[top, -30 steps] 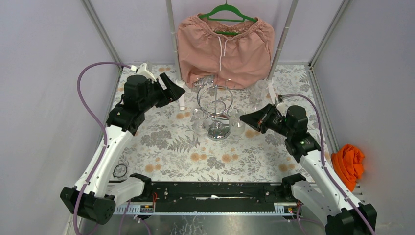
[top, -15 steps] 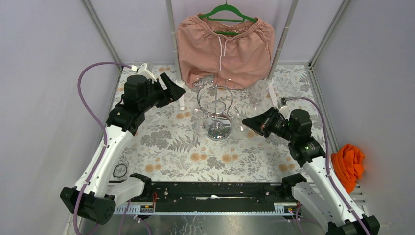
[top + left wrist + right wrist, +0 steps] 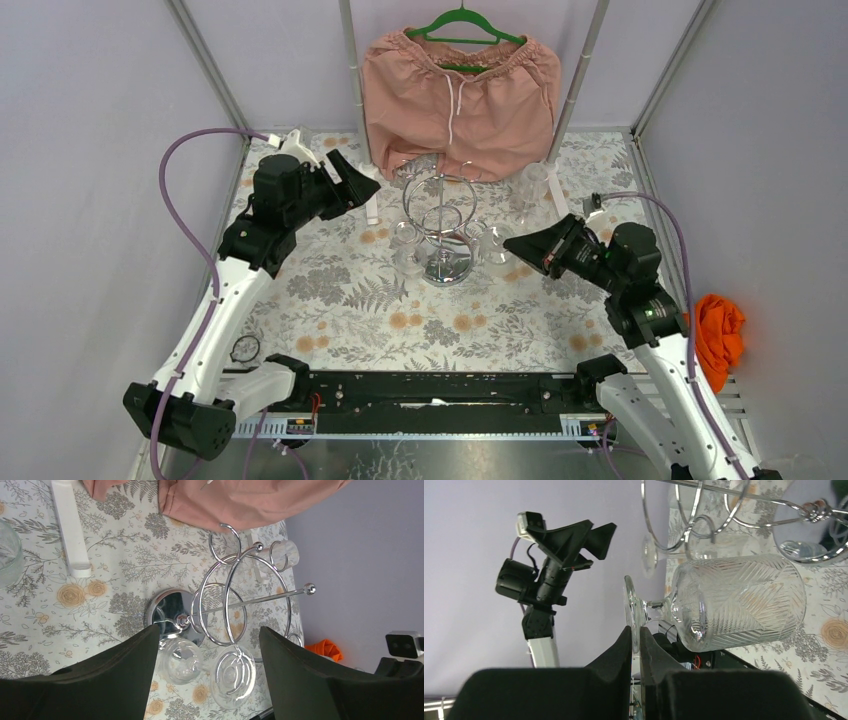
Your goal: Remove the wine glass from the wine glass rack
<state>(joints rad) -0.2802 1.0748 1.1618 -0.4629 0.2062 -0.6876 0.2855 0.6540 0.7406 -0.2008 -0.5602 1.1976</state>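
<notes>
The wine glass (image 3: 734,600) is clear, with a barrel-shaped bowl cut in leaf-like grooves, a short stem and a flat round foot. The right hand (image 3: 635,642) is clamped on that foot, holding the glass just beside the wine glass rack (image 3: 440,215), toward the right edge of the tabletop (image 3: 340,325). The left hand (image 3: 209,630) hangs with its fingers apart.

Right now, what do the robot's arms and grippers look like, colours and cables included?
The left arm and right arm have white link shells, black joint housings and black bases. The left gripper and right gripper have matte black, wedge-shaped fingers. A lilac cable loops out from each wrist.
</notes>
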